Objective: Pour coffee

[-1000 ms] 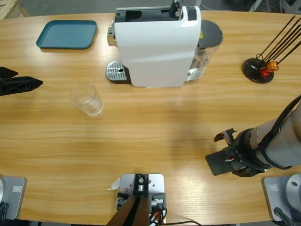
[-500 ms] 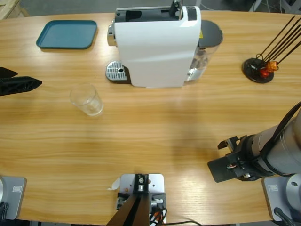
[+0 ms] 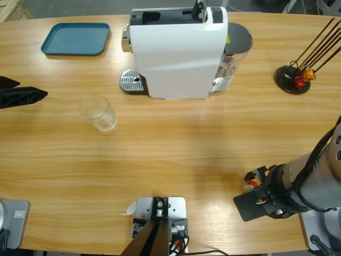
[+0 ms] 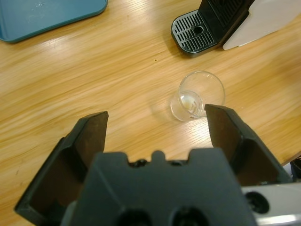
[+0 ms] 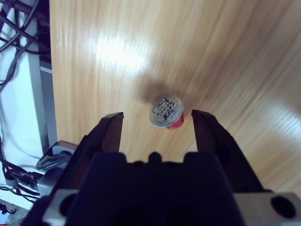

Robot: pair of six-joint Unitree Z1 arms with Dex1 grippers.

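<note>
An empty clear glass (image 3: 98,113) stands on the table in front of and left of the white coffee machine (image 3: 178,53); no coffee shows in it or anywhere else. My left gripper (image 3: 29,89) hangs at the table's left edge, open (image 4: 155,115), with the glass (image 4: 197,96) ahead of its jaws and apart from them. The machine's metal drip grate (image 4: 195,35) lies beyond the glass. My right gripper (image 3: 259,181) is low at the front right, open (image 5: 157,117) and looking down on a small red capsule (image 5: 166,112) that lies on the wood between its jaws.
A teal tray (image 3: 75,38) sits at the back left. The machine's clear water tank (image 3: 237,50) is on its right side. A black holder with sticks and small capsules (image 3: 292,79) stands at the right. Cables (image 5: 19,47) hang past the table's edge near my right gripper.
My right arm has drawn back toward the front edge of the table, and the red capsule now shows at its jaws. The left gripper and the glass have not moved.
</note>
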